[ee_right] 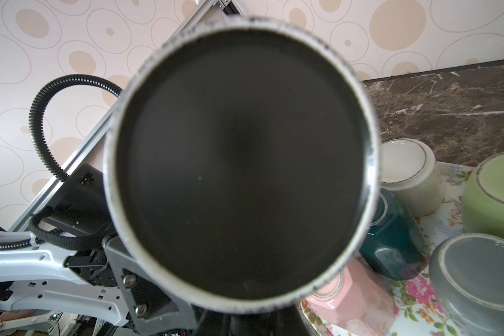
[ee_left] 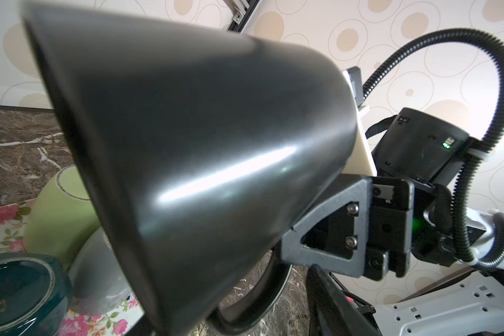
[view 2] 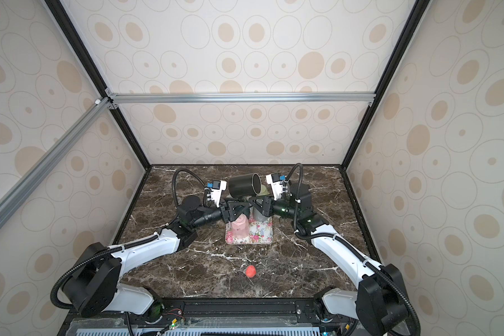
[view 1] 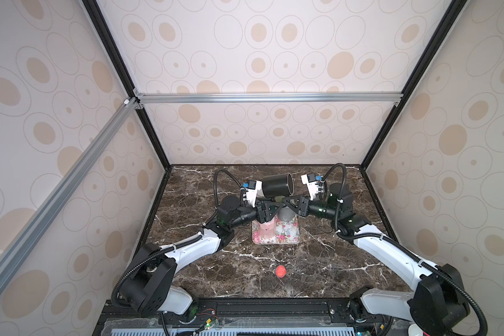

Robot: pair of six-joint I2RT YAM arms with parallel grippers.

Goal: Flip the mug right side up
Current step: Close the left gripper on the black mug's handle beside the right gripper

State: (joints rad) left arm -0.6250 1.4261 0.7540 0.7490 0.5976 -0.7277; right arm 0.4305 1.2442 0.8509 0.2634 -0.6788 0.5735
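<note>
Two robot arms meet over a marble counter [view 1: 216, 261], with a black mug [view 1: 275, 184] held in the air between them. The mug lies on its side, mouth to the left and base to the right, above the far end of a floral tray [view 1: 291, 240]. The right wrist view looks straight at its dark base, and the left wrist view shows its handle [ee_left: 280, 276] hanging underneath.

The right pincer [view 1: 287, 203] reaches in from the right and is clamped narrow on the mug's underside. The left pincer [view 1: 274, 208] comes up from the left to the same spot, with one dark finger lying against the mug's outer wall. Its jaws are still more than half open and closing, and do not grip the mug yet.

Five more mugs stand mouth-down on the tray below:
- A pink mug [view 1: 266, 228] at the near left.
- A grey mug [view 1: 285, 216] just to its right.
- A green mug [ee_right: 495, 189], a cream mug [ee_right: 408, 174] and a teal mug [ee_right: 390, 241], which show in the right wrist view.

A small red ball [view 1: 281, 271] lies alone on the counter, nearer than the tray and well apart from it.
</note>
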